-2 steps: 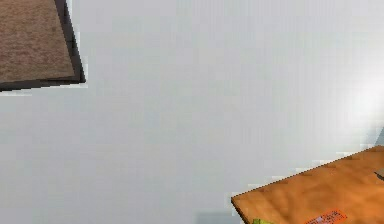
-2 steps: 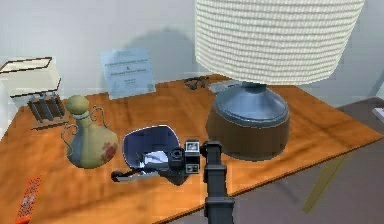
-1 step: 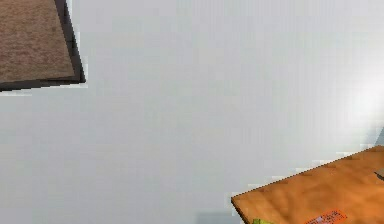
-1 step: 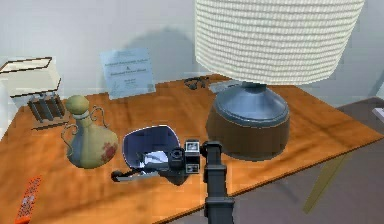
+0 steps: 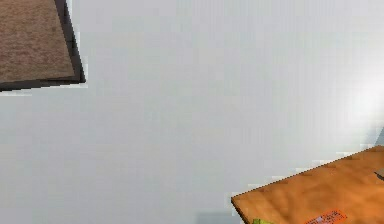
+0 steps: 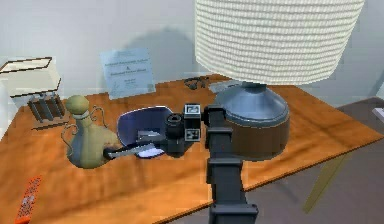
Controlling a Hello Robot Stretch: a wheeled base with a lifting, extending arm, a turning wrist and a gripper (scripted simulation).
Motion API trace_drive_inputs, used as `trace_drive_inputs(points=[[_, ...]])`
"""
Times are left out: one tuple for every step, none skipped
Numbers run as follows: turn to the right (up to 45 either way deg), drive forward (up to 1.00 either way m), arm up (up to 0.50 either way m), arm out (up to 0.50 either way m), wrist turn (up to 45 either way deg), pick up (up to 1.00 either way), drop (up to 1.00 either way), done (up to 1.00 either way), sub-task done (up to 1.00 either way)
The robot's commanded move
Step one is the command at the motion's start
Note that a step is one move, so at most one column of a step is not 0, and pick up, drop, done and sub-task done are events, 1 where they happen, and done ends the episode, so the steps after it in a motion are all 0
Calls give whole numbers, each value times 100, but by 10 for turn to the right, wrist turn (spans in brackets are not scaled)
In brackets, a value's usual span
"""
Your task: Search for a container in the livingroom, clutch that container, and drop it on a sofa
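Note:
A wooden table (image 6: 300, 125) spreads across the arm side view. On it lies a blue, bowl-like container (image 6: 138, 122), tilted so that its inside shows. My gripper (image 6: 138, 152) reaches leftward at the container's lower rim, at the end of the dark arm (image 6: 222, 170). Two white marker squares (image 6: 191, 110) sit on the wrist. I cannot tell whether the gripper holds anything, since the container lies on the table right behind the fingers. An olive vase (image 6: 86, 138) with a narrow neck stands just left of the container.
A lamp with a wide ribbed shade (image 6: 276, 40) and a dark round base (image 6: 252, 118) stands right of the arm. A framed certificate (image 6: 128, 72) and a small lamp with a cream shade stand at the back. In the forward view, the table corner (image 5: 320, 192) juts in bottom right, and a brown framed panel (image 5: 32, 42) lies top left.

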Motion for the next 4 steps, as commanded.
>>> trace_drive_inputs(points=[[0, 0, 10, 0, 0, 0, 0, 0, 0], [0, 0, 0, 0, -450, 0, 0, 0, 0], [0, 0, 0, 0, -270, 0, 0, 0, 0], [0, 0, 0, -22, 0, 0, 0, 0, 0]])
